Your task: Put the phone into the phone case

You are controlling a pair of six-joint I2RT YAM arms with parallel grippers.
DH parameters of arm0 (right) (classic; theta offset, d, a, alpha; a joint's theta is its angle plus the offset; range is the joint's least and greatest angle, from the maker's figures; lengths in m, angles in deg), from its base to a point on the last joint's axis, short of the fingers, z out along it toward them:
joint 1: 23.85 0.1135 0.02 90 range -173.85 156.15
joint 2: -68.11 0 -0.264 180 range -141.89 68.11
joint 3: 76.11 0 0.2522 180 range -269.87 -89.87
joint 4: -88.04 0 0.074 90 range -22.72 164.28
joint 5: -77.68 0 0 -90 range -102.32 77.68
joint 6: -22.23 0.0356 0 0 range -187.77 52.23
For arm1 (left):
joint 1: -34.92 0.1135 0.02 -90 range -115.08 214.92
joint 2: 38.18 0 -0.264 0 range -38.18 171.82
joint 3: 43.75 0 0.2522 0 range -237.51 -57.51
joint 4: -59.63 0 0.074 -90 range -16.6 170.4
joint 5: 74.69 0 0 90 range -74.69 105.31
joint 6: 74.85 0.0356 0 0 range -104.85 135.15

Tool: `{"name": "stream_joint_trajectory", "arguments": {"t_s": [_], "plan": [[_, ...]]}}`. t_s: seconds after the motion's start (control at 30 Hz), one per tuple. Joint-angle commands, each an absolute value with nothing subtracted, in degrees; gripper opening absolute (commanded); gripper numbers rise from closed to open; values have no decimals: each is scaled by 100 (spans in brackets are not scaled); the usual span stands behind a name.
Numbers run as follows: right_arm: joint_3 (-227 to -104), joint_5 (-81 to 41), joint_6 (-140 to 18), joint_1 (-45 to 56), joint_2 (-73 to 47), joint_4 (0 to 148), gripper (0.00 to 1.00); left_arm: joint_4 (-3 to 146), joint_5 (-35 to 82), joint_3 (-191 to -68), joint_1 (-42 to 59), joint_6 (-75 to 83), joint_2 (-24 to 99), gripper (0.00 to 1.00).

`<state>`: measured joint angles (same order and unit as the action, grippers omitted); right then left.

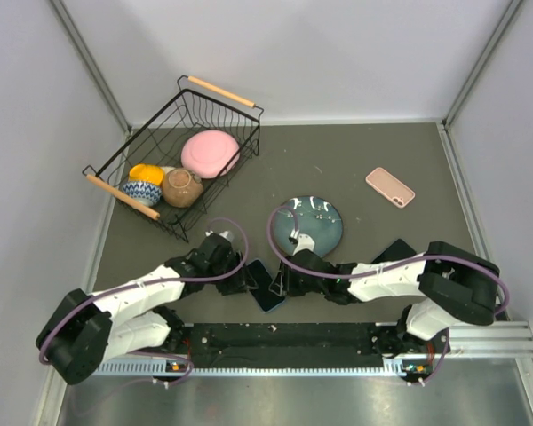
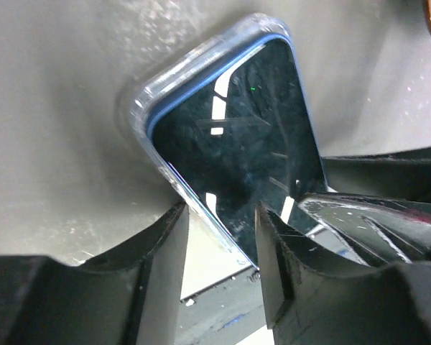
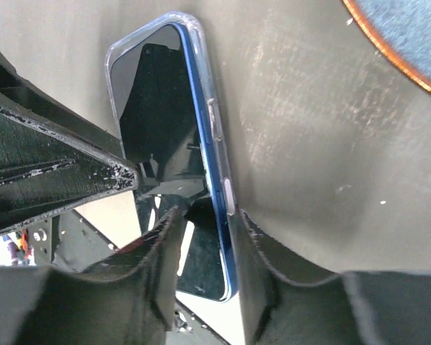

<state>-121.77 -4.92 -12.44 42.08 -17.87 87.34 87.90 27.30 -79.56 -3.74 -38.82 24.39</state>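
Setting: a grey-walled booth with a dark grey table (image 1: 373,146), seen from above and from both wrists.
Phone: the blue phone (image 2: 237,129), its dark screen up, sits at the near edge of the table between the two arms.
Case: a clear case (image 2: 140,100) wraps the phone's far corners and one long side; the near end is hidden by fingers.
Left gripper: the left gripper (image 2: 221,215) is open around the phone's near corner.
Right gripper: the right gripper (image 3: 205,215) is partly open over the phone's long edge, beside the side buttons.
Centre: a dark blue plate (image 1: 313,222) lies just beyond the grippers.
Far left: a wire dish rack (image 1: 240,115) holds a pink plate (image 1: 210,153) and bowls.
Far right: a pink rectangular cover (image 1: 390,186) lies flat, well apart.
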Motion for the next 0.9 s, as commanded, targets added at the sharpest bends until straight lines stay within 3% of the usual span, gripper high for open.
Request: {"name": "stream_joint_trajectory", "arguments": {"t_s": [0.0, 0.17, 0.3, 0.57, 0.87], "plan": [[-12125, -476, -967, 4365, -1417, 8993, 38, 8640, 2789, -7887, -455, -3767, 2142, 49], [-12204, -378, -1528, 4269, -1301, 8624, 59, 8851, 2577, -7984, -455, -3679, 2185, 52], [-11932, -879, -1854, 4049, -1354, 9289, 73, 8807, 2550, -8089, -455, -3583, 2509, 50], [-11651, -1899, -2014, 3970, -1881, 10344, 75, 8369, 2883, -8002, -455, -3573, 2739, 42], [-10658, -3112, -1039, 3364, -1882, 13182, 75, 7463, 3639, -7492, -455, -3828, 2450, 34]]}}
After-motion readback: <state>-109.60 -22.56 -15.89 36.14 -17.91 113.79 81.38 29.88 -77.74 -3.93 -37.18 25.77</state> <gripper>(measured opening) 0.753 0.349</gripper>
